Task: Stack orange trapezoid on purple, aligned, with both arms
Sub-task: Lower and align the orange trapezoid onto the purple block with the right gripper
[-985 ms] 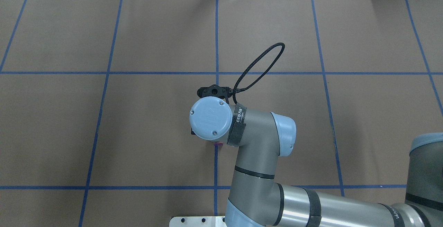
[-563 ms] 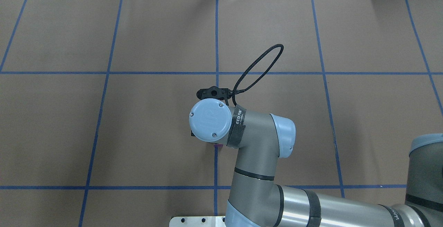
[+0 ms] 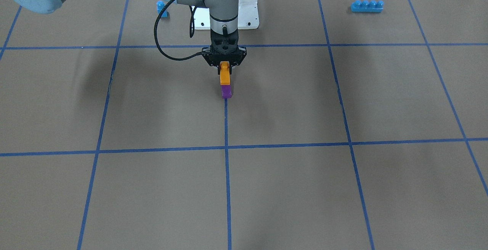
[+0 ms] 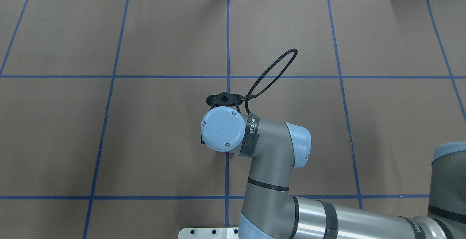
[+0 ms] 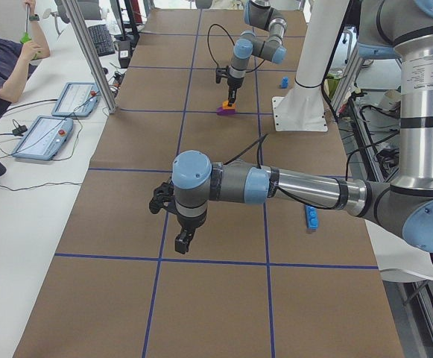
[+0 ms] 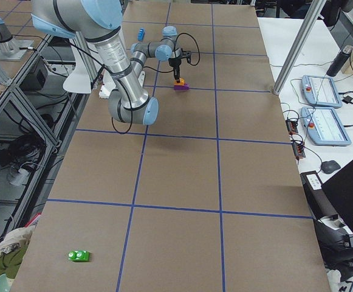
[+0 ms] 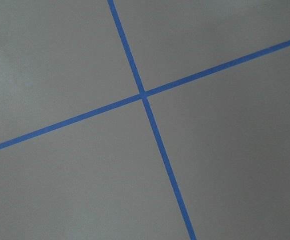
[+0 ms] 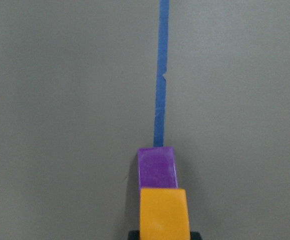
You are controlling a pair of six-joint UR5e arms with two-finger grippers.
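My right gripper (image 3: 225, 66) points straight down at the table's middle and is shut on the orange trapezoid (image 3: 225, 77). The orange trapezoid hangs right over the purple brick (image 3: 226, 91), which sits on a blue tape line; I cannot tell if they touch. The right wrist view shows the orange trapezoid (image 8: 163, 212) at the bottom edge with the purple brick (image 8: 157, 167) just beyond it. In the overhead view the right wrist (image 4: 222, 129) hides both bricks. My left gripper (image 5: 182, 240) hangs over bare table far from the bricks; I cannot tell if it is open.
A blue single-stud brick (image 3: 162, 8) lies beside the white base pedestal (image 3: 249, 13). A long blue four-stud brick (image 3: 367, 6) lies on my left side. A green brick (image 6: 79, 256) lies at the far right end. An operator (image 5: 7, 60) sits beyond the table's far edge.
My right wrist has shifted slightly and its cable loop has sunk a little. The sliver of purple by the wrist in the overhead view is nearly covered now.
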